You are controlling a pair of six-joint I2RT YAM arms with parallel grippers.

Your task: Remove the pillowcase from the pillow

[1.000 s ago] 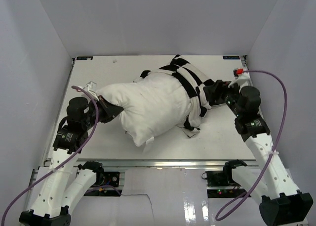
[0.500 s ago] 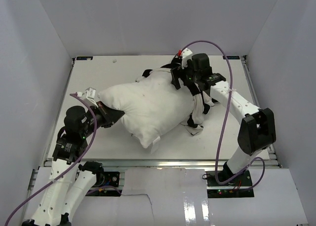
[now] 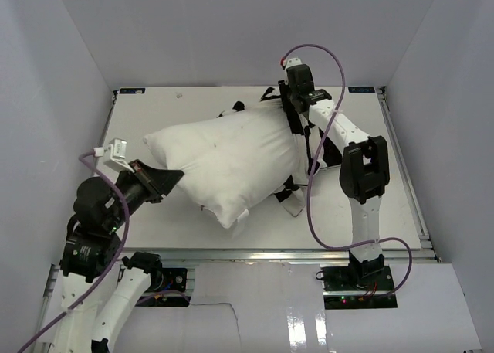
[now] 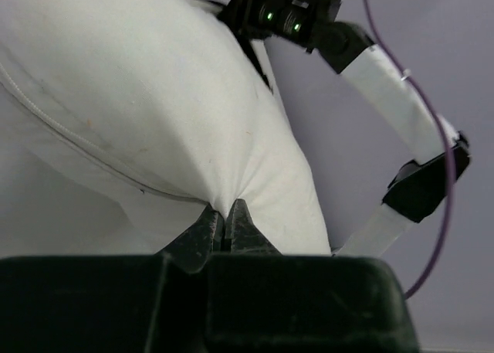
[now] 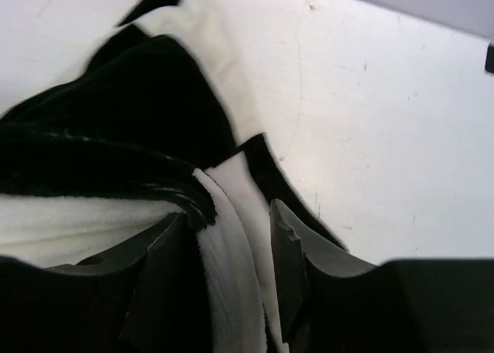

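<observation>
Plump white fabric pillow [image 3: 231, 156] is slanting over the worktop [image 3: 154, 112], left end held up. The black-and-white striped fabric pillowcase [image 3: 307, 154] is bunching around its right end. Left end effector [image 4: 225, 215] is pinching the pillow's bare end between its corners tight. Right end effector [image 5: 228, 215] is straddling a pillowcase fold; clamped or not, cannot tell. Judging the cloth soft, light and slippery, so the bunched hem is looking like the best hold.

One pillow [image 3: 231, 156], pinched in the left jaws. One pillowcase [image 5: 116, 83], between the right jaws. One counter [image 3: 154, 110].
</observation>
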